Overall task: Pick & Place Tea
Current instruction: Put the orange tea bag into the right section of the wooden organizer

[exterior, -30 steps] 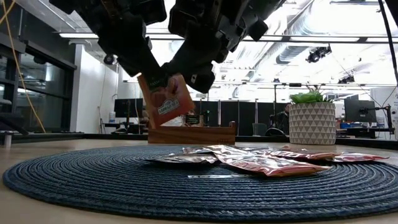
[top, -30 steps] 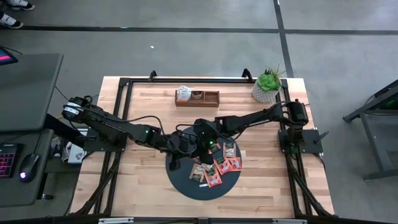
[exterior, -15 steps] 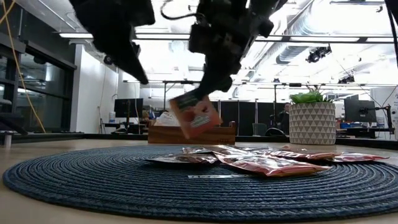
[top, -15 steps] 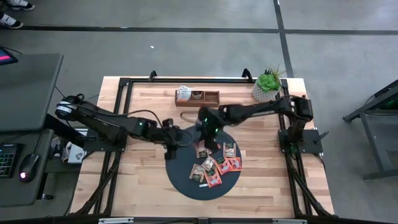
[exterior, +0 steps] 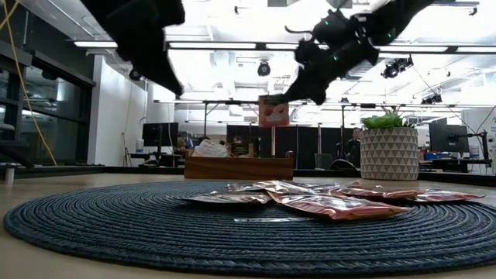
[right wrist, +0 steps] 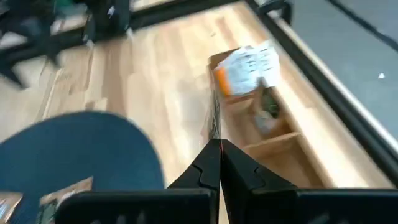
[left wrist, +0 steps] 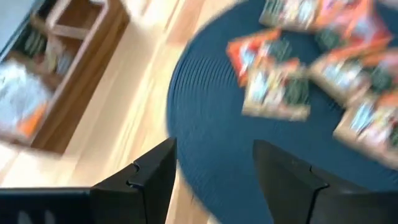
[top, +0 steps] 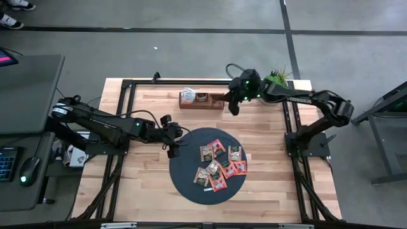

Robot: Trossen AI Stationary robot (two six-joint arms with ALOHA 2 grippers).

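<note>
Several tea sachets [top: 219, 164] lie flat on the dark round mat [top: 191, 184]. One orange-red sachet [exterior: 273, 111] hangs in the air with my right gripper [top: 234, 107] shut on it, just off the right end of the wooden tray [top: 201, 100]. In the right wrist view this sachet [right wrist: 216, 118] shows edge-on ahead of the shut fingers. My left gripper [top: 173, 144] hovers open over the mat's left edge, holding nothing. Its two fingers stand wide apart in the left wrist view, above the mat [left wrist: 205, 124]. My right gripper pinches the sachet's upper edge [exterior: 285, 99] between its two fingertips [right wrist: 210, 163]. The fingers slant downward from the table's far right. The sachet hangs below and ahead of them, nearly upright, clear of the table and the tray.
The wooden tray [exterior: 239, 167] at the far side has compartments, with white sachets [top: 187, 95] in the left one. A potted plant [top: 273, 86] stands at the far right corner. A thin white strip [exterior: 260, 220] lies on the mat near its front.
My left gripper has opened, let go of the orange-red sachet and drawn back toward the table's left. My right gripper, shut on that sachet, has carried it up and away from the mat toward the far edge, to the tray's right end. The sachet now hangs more upright.
</note>
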